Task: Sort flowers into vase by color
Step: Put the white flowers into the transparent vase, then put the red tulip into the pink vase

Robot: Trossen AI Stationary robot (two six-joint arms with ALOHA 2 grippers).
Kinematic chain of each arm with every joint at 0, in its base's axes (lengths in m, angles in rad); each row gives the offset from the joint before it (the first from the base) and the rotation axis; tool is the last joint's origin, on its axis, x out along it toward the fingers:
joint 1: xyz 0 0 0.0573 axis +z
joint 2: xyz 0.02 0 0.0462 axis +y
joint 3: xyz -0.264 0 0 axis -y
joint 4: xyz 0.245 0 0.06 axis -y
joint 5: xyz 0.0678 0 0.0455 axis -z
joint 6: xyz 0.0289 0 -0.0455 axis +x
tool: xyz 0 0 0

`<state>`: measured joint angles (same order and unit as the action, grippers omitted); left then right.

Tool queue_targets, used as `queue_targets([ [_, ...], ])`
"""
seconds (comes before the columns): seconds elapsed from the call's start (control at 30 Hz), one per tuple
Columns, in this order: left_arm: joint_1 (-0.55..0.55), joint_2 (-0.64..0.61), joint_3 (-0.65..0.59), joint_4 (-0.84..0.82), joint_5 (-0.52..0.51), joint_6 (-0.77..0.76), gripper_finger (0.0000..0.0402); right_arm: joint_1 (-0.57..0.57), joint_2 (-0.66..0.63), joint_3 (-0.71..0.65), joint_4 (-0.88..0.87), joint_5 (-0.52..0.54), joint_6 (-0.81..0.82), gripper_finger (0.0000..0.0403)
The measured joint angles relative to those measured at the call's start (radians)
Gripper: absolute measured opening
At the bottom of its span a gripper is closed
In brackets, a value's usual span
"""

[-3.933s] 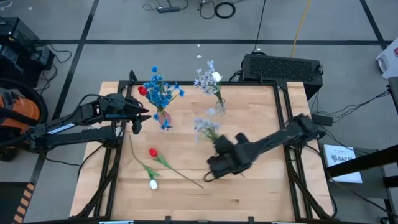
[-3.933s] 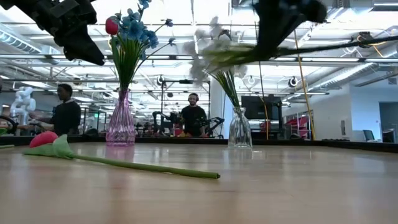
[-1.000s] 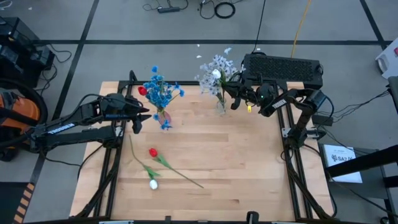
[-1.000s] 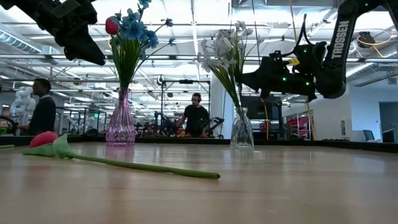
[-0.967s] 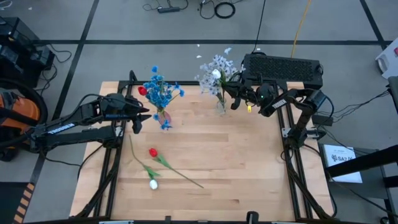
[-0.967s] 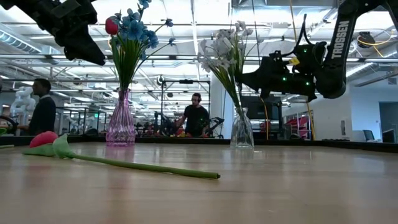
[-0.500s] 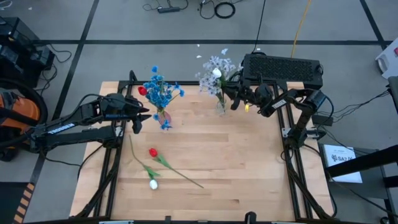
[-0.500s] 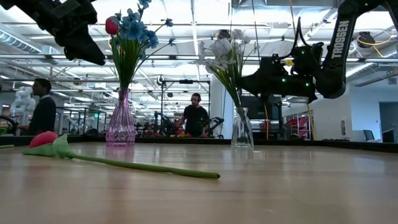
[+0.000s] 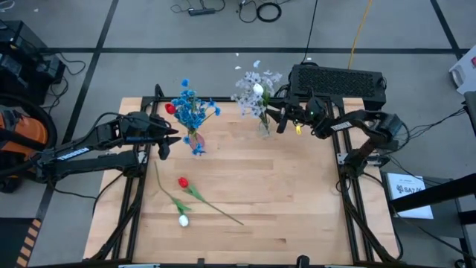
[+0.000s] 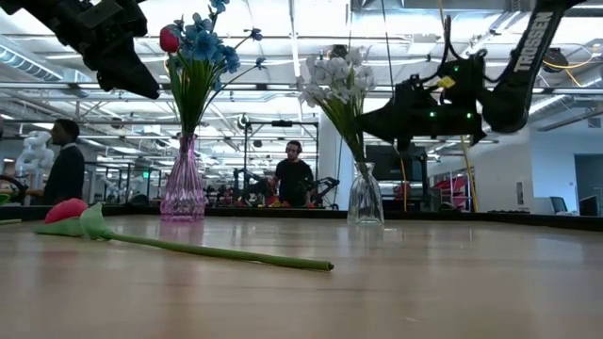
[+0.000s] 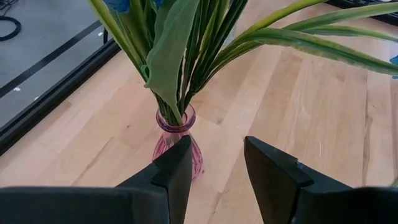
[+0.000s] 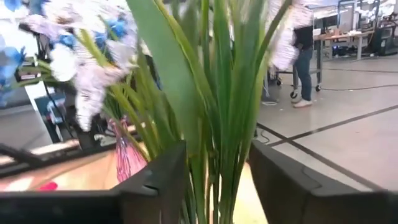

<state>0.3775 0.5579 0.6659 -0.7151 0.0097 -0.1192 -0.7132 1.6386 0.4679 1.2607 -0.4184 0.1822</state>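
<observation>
Your right end effector [image 9: 280,117] hangs over the far edge of the light wooden counter [image 9: 297,193], level with the stems of the pale lavender-white sprays [image 9: 255,87] standing in the clear glass vase [image 10: 365,200]. Its fingers [image 12: 155,180] are parted, and the green stems sit in the gap between them; whether they press the stems you cannot tell.

Your left end effector [image 9: 165,139] hovers just beside the pink glass vase [image 11: 178,137], its fingers [image 11: 273,171] spread apart and holding nothing. That vase carries the bright blue flower clusters [image 9: 192,108] and one red tulip bud [image 9: 170,109].

Two flowers lie flat on the counter, nearer the front and well apart from both vases: a red tulip bud on a long green stem [image 9: 184,182] and, just beside it, a white tulip bud [image 9: 183,220].

Beyond the counter, in the low view, people [image 10: 294,179] stand in the room.
</observation>
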Motion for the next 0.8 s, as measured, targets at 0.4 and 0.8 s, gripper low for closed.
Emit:
queue_targets([
  [0.4,0.0,0.0,0.0,0.0,0.0,0.0,0.0152,0.0,-0.386,0.0,-0.51,0.143,-0.216,0.0182],
  [0.8,0.0,0.0,0.0,-0.001,0.0,0.002,0.0152,0.093,-0.695,0.0,-0.912,0.313,-0.252,0.0147],
])
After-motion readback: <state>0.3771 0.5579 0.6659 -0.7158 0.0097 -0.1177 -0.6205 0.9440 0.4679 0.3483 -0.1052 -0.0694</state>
